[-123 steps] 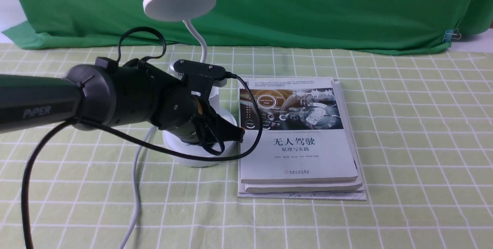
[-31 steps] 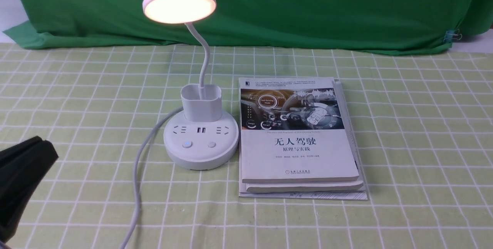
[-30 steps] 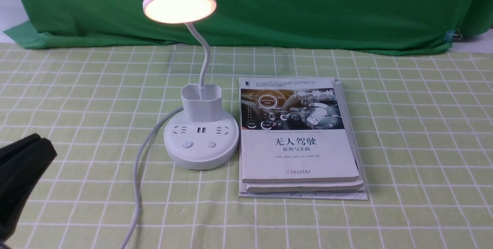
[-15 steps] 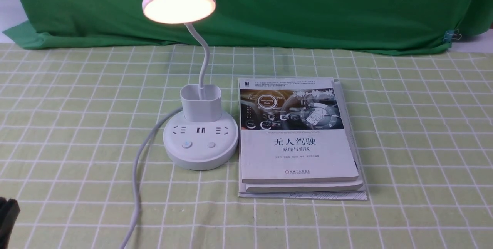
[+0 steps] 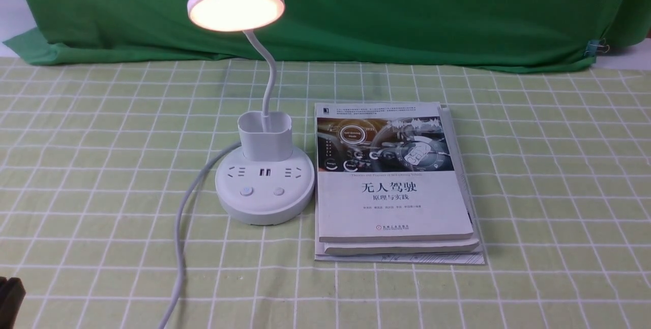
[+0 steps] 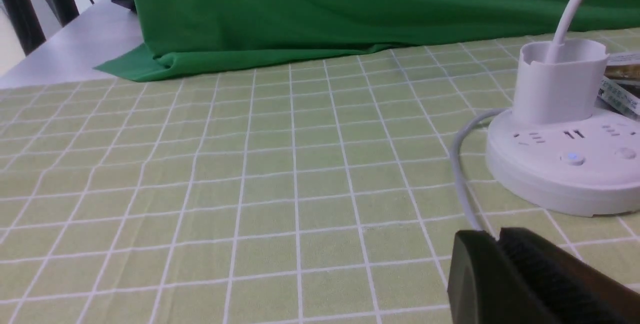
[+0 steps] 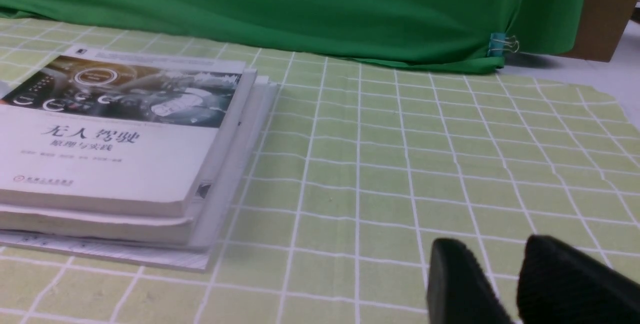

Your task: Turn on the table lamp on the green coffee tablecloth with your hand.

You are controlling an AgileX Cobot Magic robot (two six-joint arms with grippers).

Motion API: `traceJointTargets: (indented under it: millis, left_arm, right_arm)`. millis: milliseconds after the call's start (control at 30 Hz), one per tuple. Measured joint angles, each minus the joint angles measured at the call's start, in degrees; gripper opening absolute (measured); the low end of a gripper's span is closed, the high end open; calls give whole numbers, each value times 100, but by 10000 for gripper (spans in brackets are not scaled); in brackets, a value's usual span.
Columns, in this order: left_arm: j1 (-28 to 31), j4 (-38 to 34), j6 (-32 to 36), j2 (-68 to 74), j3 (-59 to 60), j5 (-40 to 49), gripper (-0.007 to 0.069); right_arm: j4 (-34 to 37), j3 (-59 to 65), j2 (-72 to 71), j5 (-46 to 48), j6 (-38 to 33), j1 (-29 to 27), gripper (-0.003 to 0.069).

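Note:
The white table lamp (image 5: 264, 191) stands on the green coffee tablecloth (image 5: 101, 141), and its round head (image 5: 235, 6) glows warm. The left button on its base (image 5: 246, 191) shows a small blue light, also seen in the left wrist view as the button (image 6: 573, 157). My left gripper, the hand (image 6: 497, 236), is shut and empty, low over the cloth, well short of the lamp base (image 6: 565, 164). In the front view only a black corner of the hand (image 5: 7, 298) shows at the lower left edge. My right gripper (image 7: 495, 251) is open and empty over bare cloth, right of the books.
A stack of books (image 5: 394, 176) lies against the right side of the lamp base. The lamp's white cord (image 5: 179, 237) runs from the base toward the near edge. A dark green cloth (image 5: 407, 8) hangs at the back, with a binder clip (image 5: 596, 47) at its right.
The lamp was off with my left gripper at its base; it is lit now. The left gripper has risen and drawn back to the lower left corner.

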Motion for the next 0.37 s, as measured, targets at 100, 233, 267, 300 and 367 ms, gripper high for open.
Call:
traceJointTargets:
  millis: [100,233,267,300,367]
  left_arm:
    - [123,5,-6,0,0,-13,24]
    - [269,5,-6,0,0,-13,24]
    - [295,5,-13,0,0,-13,24]
    - [295,-2,-18,0,0,-13,24]
    - [295,-16,-17,0,0,-13,24]
  right_arm:
    - [0,0,0,0,0,0,245]
    - [0,0,0,0,0,0,245]
    - [0,0,0,0,0,0,245]
    - [0,0,0,0,0,0,245]
    - [0,0,0,0,0,0,245]
